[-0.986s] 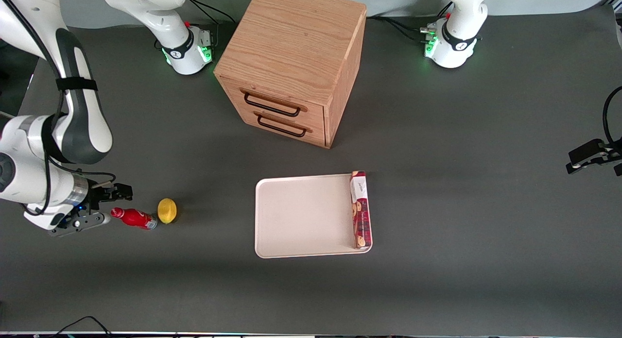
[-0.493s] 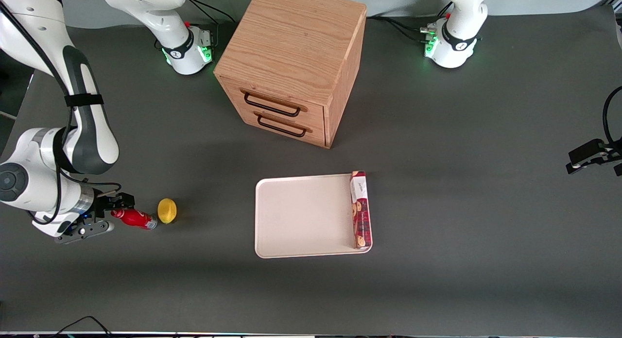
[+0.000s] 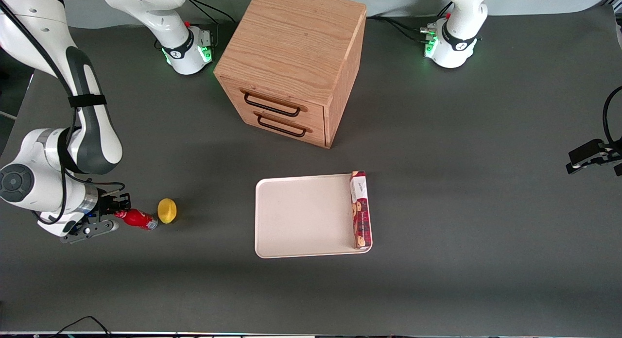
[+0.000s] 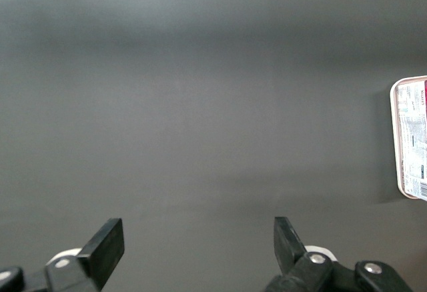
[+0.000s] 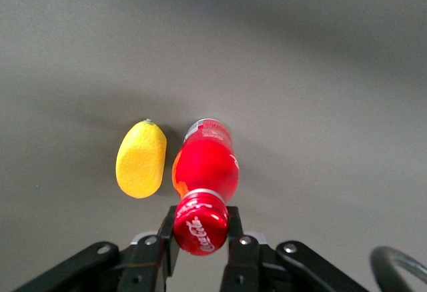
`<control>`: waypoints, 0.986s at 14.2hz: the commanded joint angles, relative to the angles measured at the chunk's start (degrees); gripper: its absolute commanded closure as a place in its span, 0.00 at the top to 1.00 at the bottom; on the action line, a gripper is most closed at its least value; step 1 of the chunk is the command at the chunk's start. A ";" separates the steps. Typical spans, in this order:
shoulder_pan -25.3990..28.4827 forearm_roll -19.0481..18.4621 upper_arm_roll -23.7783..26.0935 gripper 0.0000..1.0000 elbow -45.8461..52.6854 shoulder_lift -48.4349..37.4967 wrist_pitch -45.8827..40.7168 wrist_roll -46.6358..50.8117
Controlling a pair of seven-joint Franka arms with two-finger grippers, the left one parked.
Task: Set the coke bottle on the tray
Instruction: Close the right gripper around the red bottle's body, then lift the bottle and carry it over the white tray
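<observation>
The coke bottle (image 3: 138,218) is small and red with a red cap. It stands upright on the dark table toward the working arm's end, cap pointing at my wrist. My right gripper (image 3: 119,213) is well above the table, its fingers closed on either side of the bottle's cap and neck. In the right wrist view the cap sits between the two black fingers of the gripper (image 5: 200,229), and the bottle's body (image 5: 203,165) stretches away from it. The cream-white tray (image 3: 301,216) lies flat mid-table, well apart from the bottle.
A yellow lemon-like fruit (image 3: 167,210) lies beside the bottle's base, between bottle and tray; it also shows in the right wrist view (image 5: 141,160). A long red biscuit box (image 3: 360,209) lies on the tray's edge nearest the parked arm. A wooden drawer cabinet (image 3: 291,56) stands farther from the front camera.
My gripper has moved down onto the bottle's cap end, and its fingers have closed around the cap. The bottle and the lemon have hardly moved.
</observation>
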 commanded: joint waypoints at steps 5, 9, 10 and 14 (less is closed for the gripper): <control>2.00 0.12 2.60 0.03 13.61 -8.53 -26.39 -0.31; 4.54 -0.14 10.85 0.00 26.56 -7.39 -39.96 14.48; 5.16 -0.32 14.18 0.00 27.01 -6.95 -39.98 21.16; 5.60 -0.49 26.41 0.00 29.39 0.77 -37.10 50.00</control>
